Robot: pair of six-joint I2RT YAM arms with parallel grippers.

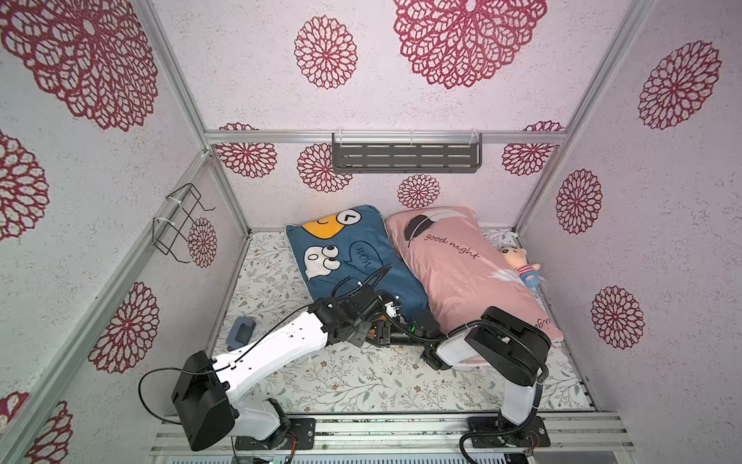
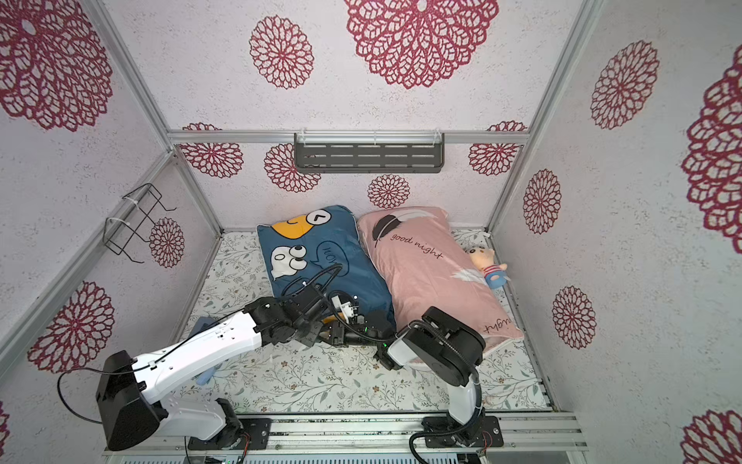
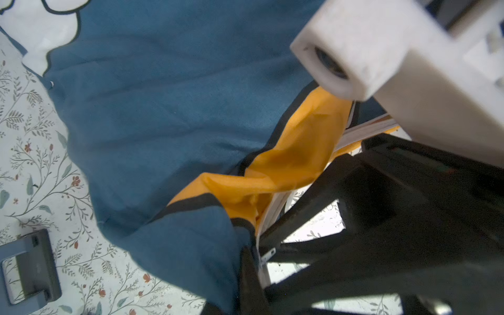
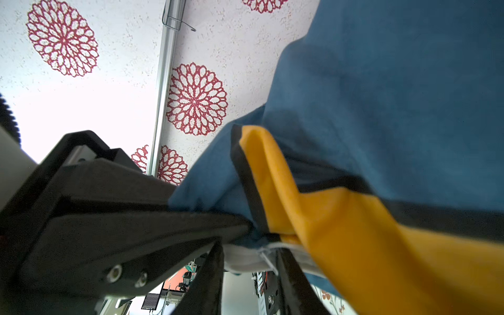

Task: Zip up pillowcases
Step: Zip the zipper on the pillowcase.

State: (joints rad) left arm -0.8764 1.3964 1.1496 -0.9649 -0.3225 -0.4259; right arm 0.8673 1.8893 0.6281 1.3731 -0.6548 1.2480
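Left gripper (image 4: 245, 227), we note, clamps the hem of the blue pillowcase (image 1: 361, 233); right gripper (image 4: 248, 248) stands parted astride its white zipper tape (image 4: 240, 259).

Blue pillowcase (image 1: 363, 235) beside pink pillowcase (image 1: 453, 277)

Blue pillowcase (image 1: 353, 257) and pink pillowcase (image 1: 461, 277) touch, leaving no passage.

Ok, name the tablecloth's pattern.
The tablecloth is white with leafy sprigs and small red flowers, clearest in left wrist view.
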